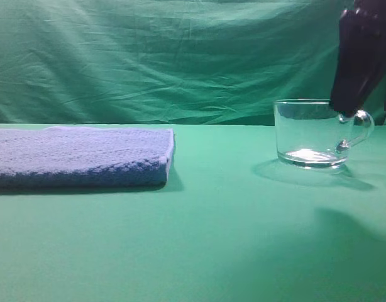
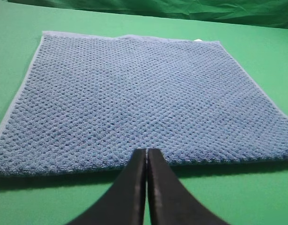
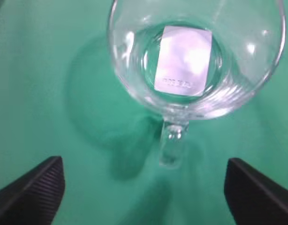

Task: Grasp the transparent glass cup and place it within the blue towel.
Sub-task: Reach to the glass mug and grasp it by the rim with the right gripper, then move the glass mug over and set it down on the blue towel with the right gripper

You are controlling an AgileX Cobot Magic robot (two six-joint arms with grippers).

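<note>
The transparent glass cup (image 1: pixel 309 133) stands upright on the green table at the right, its loop handle (image 1: pixel 363 126) pointing right. In the right wrist view I look down into the cup (image 3: pixel 191 61), with its handle (image 3: pixel 173 140) pointing toward me. My right gripper (image 3: pixel 144 180) is open above it, its fingers (image 3: pixel 34 187) wide apart on either side of the handle, and it shows as a dark shape (image 1: pixel 359 56) over the handle. The blue towel (image 1: pixel 80 156) lies flat at the left. My left gripper (image 2: pixel 147 157) is shut and empty at the near edge of the towel (image 2: pixel 134 98).
A green cloth backdrop (image 1: pixel 168 56) hangs behind the table. Bare green tabletop (image 1: pixel 224 189) lies between the towel and the cup.
</note>
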